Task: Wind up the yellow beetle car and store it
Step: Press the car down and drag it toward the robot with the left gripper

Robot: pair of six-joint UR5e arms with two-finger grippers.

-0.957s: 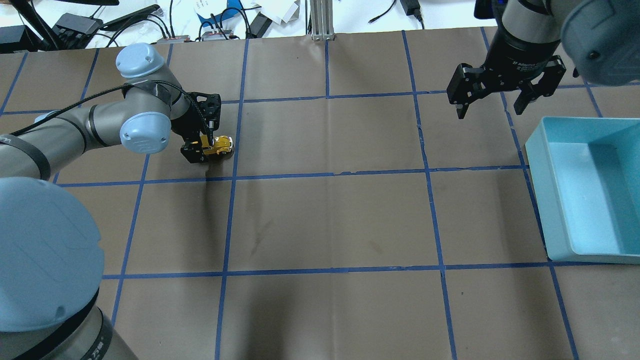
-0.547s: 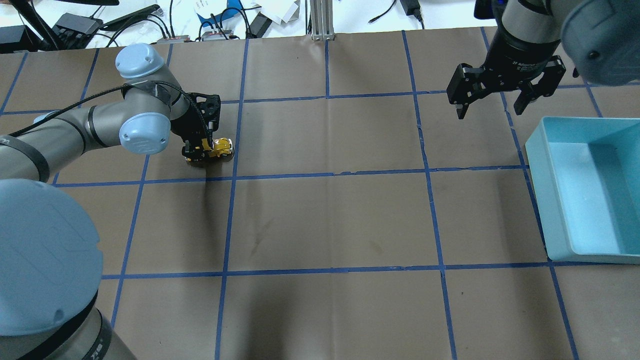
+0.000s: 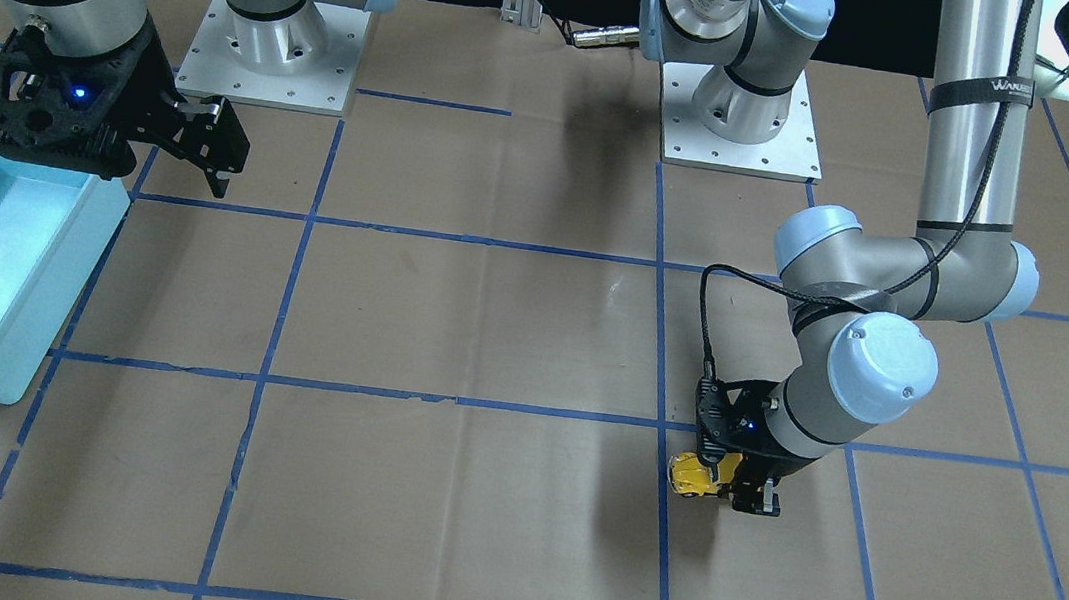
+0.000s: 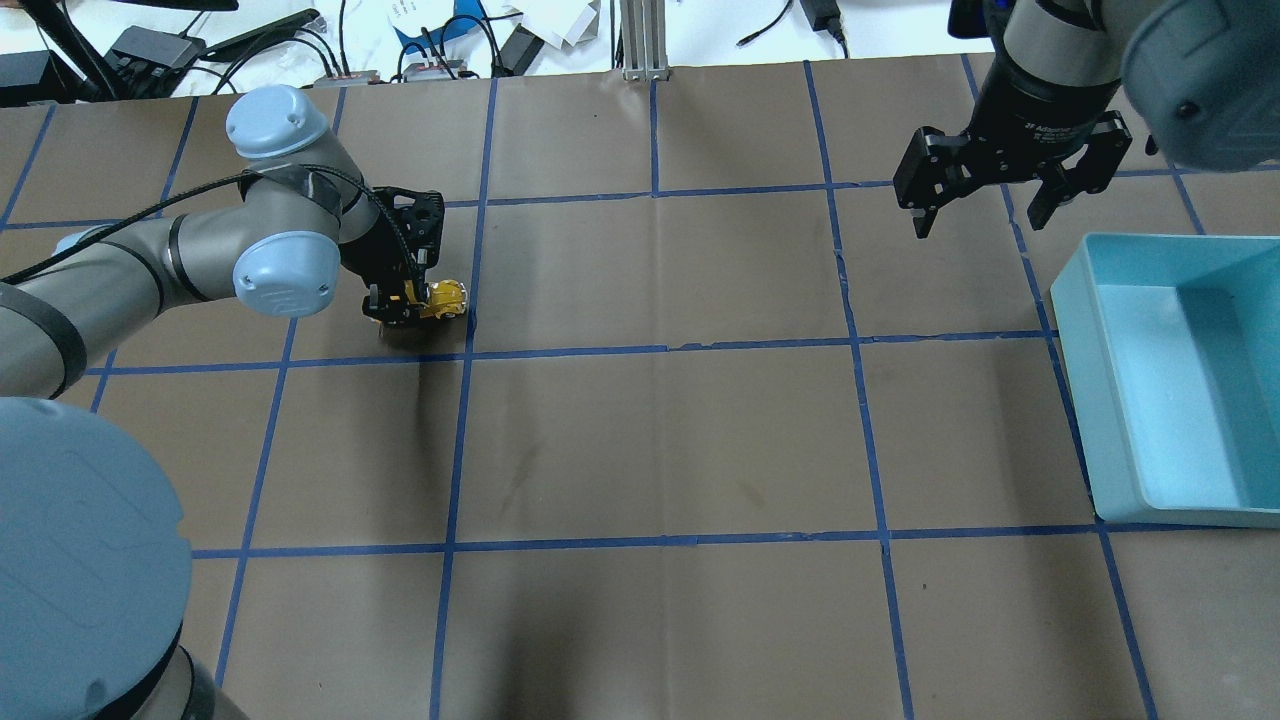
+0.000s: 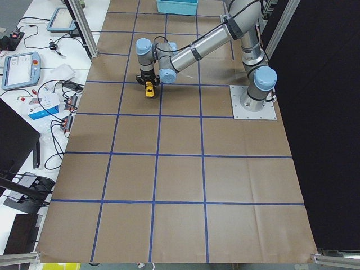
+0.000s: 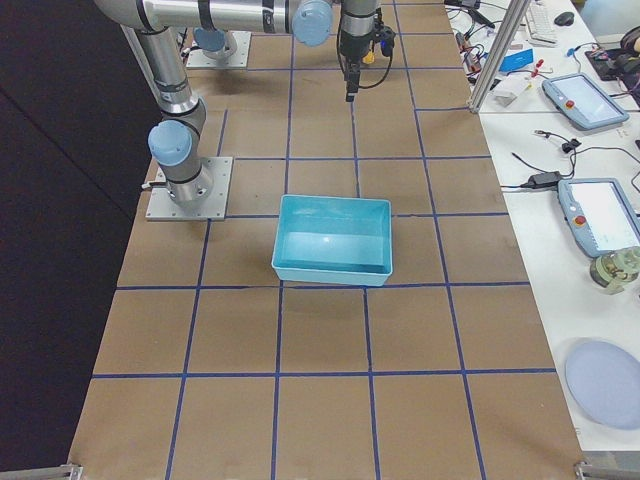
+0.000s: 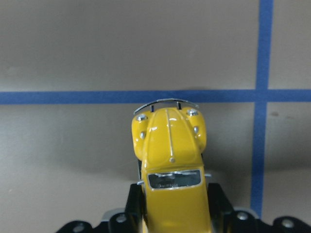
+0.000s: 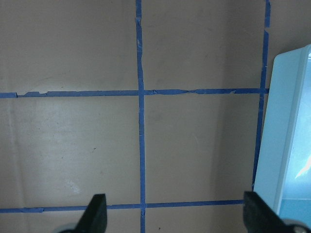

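The left hand [image 4: 410, 303] is clamped on the sides of the small glossy yellow beetle car [image 4: 445, 297], low over the brown paper-covered tabletop [image 4: 650, 440] towards its far-left corner. Whether the wheels touch is unclear. The car's long axis runs along the tabletop, one rounded end with a silver bumper jutting out of the hand towards the right end. There the light blue plastic bin [image 4: 1075, 390] waits, well apart. The right hand [image 4: 980, 222] hangs beside the bin, fingers spread and empty. The left is plainly the nearer arm for any pull-back stroke.
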